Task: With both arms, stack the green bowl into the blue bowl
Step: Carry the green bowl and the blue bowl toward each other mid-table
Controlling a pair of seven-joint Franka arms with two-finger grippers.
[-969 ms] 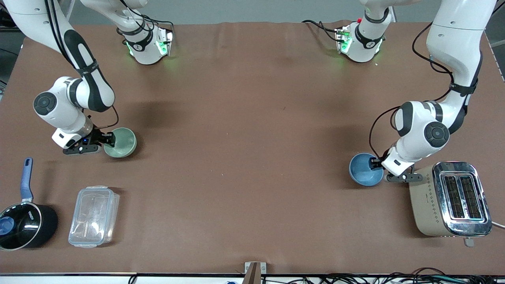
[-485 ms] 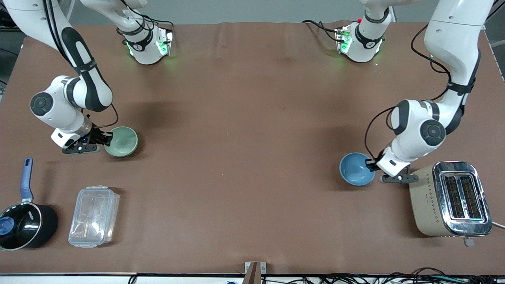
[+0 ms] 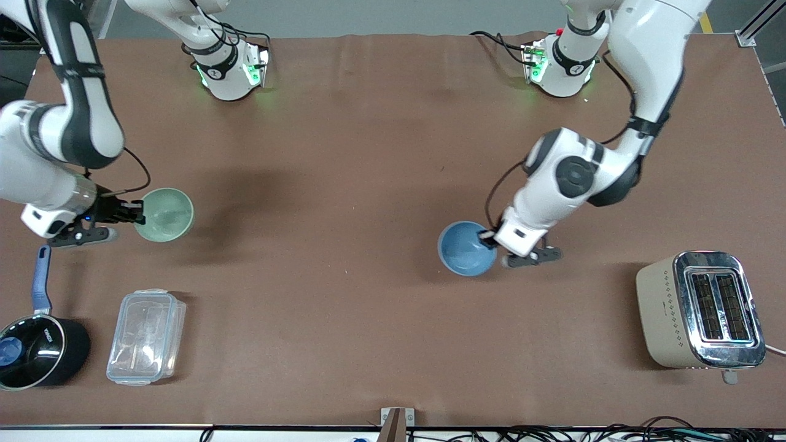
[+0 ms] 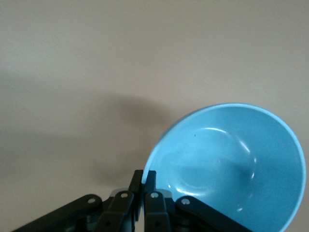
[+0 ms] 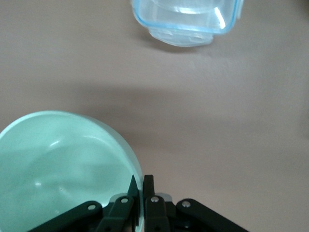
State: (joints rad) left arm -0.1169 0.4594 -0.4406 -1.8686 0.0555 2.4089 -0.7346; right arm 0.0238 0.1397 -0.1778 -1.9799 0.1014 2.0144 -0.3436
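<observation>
My right gripper point(image 3: 136, 215) is shut on the rim of the pale green bowl point(image 3: 166, 215) and holds it in the air over the table toward the right arm's end. In the right wrist view the green bowl point(image 5: 63, 169) is pinched between the fingers of the right gripper point(image 5: 142, 182). My left gripper point(image 3: 489, 236) is shut on the rim of the sky-blue bowl point(image 3: 465, 248) and holds it up over the middle of the table. In the left wrist view the blue bowl point(image 4: 231, 164) is clamped at its rim by the left gripper point(image 4: 144, 177).
A clear plastic container point(image 3: 146, 336) and a black saucepan with a blue handle point(image 3: 34, 344) sit near the front camera at the right arm's end. The container also shows in the right wrist view point(image 5: 186, 19). A beige toaster point(image 3: 700, 310) stands at the left arm's end.
The left arm has carried the blue bowl up and away from the toaster toward the table's middle. The right arm has lifted the green bowl and drawn it a little toward its own end.
</observation>
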